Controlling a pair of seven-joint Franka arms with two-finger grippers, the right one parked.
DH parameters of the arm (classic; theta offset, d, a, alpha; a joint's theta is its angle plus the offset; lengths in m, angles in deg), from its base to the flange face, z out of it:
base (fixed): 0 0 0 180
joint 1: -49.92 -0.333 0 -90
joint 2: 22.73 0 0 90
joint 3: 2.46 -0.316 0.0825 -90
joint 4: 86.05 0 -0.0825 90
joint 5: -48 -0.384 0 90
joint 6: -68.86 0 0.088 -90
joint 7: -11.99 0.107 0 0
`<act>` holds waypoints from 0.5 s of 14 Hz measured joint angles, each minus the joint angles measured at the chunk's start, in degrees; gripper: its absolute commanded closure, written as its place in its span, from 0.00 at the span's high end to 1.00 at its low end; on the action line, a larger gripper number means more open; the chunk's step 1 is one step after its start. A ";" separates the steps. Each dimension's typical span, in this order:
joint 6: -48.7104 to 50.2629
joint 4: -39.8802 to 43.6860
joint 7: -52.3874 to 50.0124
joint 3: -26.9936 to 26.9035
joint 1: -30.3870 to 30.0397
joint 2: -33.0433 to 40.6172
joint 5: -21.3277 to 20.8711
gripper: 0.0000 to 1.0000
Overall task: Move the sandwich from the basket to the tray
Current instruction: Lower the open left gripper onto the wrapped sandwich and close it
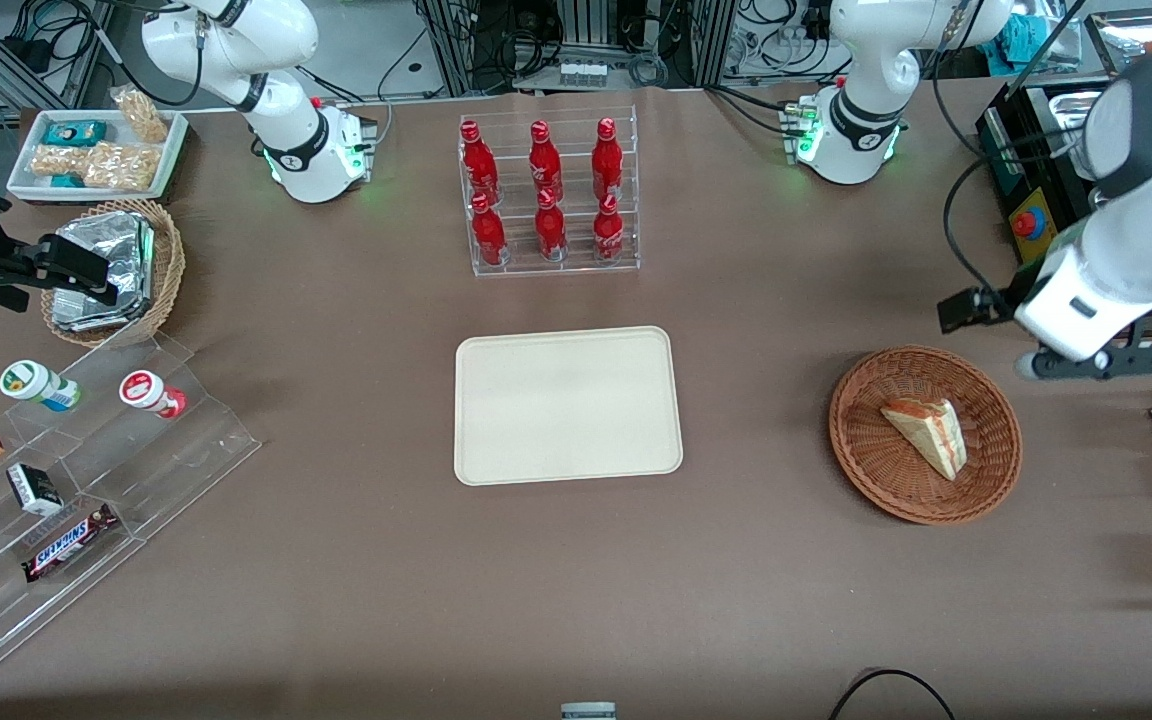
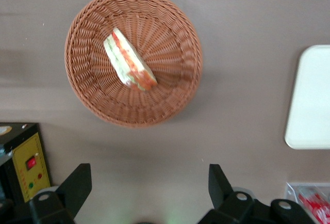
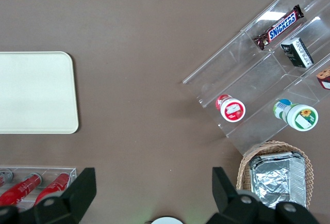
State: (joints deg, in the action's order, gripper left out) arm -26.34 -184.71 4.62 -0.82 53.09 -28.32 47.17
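1. Brown table covering (image 1: 336,560) spans the work area, with cables and equipment racks along its edge farthest from the front camera.
2. Basket (image 1: 925,434), reddish-brown wicker, sits toward the working arm's end of the table, well apart from the tray (image 1: 567,405) at mid-table.
3. Sandwich (image 1: 927,436) lies on its side in the basket, near the centre, its red, orange and green filling edge exposed.
4. Gripper (image 2: 147,190) hangs above bare table just beside the basket rim, farther from the front camera than the basket. Its two dark fingers (image 2: 76,187) stand wide apart, holding nothing.
5. Sandwich and gripper are apart; no contact.
6. Tray surface carries nothing.
7. Rack of red bottles (image 1: 546,192) stands farther from the front camera than the tray.
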 measured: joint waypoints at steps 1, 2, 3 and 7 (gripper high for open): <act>-4.08 -2.41 0.00 -0.42 -0.03 -0.60 -0.46 1.00; -9.12 -5.38 0.00 -0.80 -0.08 -0.98 -0.67 1.00; -14.80 -8.82 -0.01 -1.45 -0.12 -1.21 -0.76 1.00; -32.46 -20.96 -3.56 -3.44 -1.33 -1.80 -0.58 1.00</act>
State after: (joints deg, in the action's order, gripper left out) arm -58.81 -205.67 1.06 -4.26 51.76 -30.12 46.59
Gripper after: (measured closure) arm 0.000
